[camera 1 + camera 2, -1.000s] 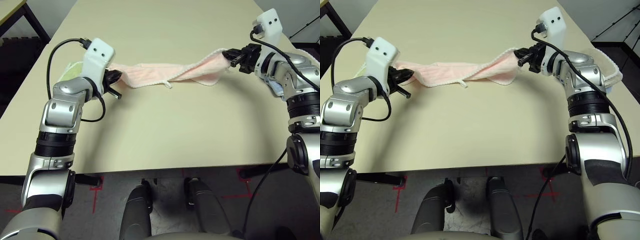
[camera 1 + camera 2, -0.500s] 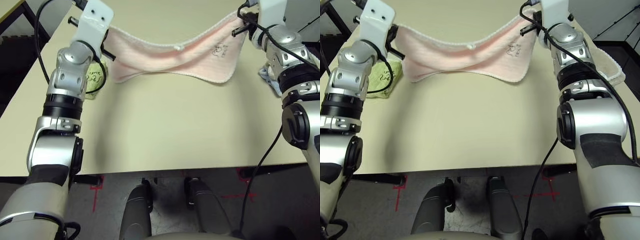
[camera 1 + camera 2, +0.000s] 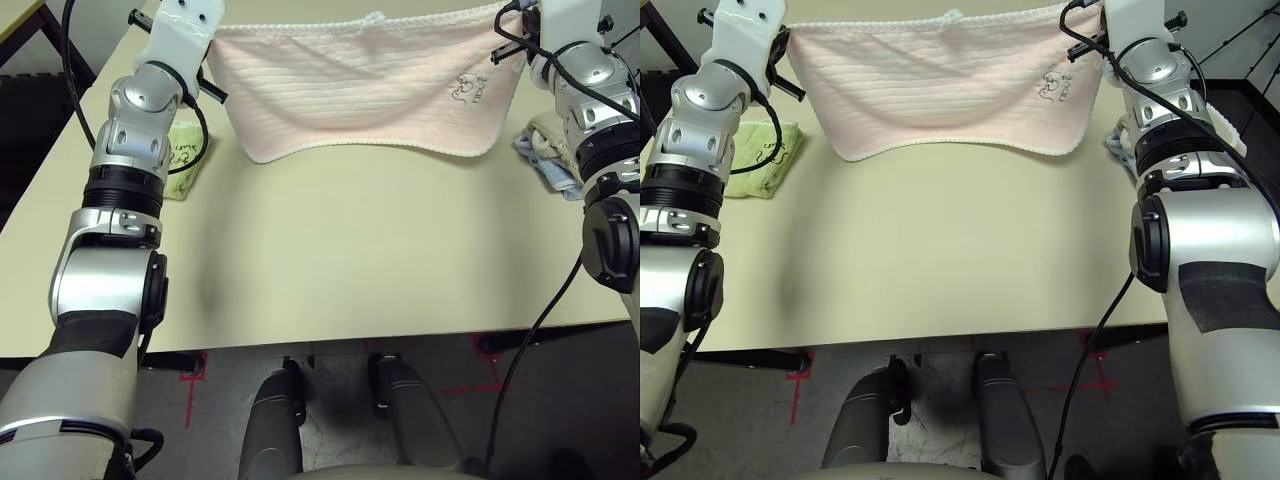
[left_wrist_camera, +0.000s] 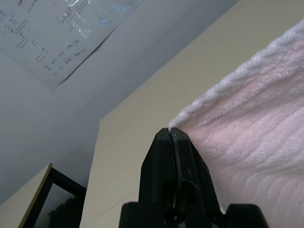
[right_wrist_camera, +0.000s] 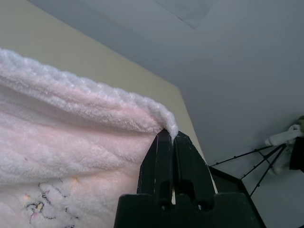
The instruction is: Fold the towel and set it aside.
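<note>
1. The towel (image 3: pixel 360 95) hangs spread in the air above the far part of the surface (image 3: pixel 360 260). It is pinched at its two top corners, so its full width is open and the creases drop out.
2. The left gripper (image 4: pixel 170 134) is clamped on the towel's corner, its fingers pressed together over the white trim. The hold is at the very edge, which leaves the cloth free to hang.
3. The right gripper (image 5: pixel 169 136) is clamped the same way on the opposite corner, with the grey motif (image 3: pixel 470 90) just below it.
4. The top edge is stretched nearly straight between the arms. The lower edge sags in a curve just above the surface; I cannot tell whether it touches.
5. My guess is that this stretch squares the towel for laying flat before the first fold.
6. A green towel (image 3: pixel 183 160) lies by the left arm and a pale cloth (image 3: pixel 545 150) by the right. Both are off to the sides, leaving the middle for folding.
</note>
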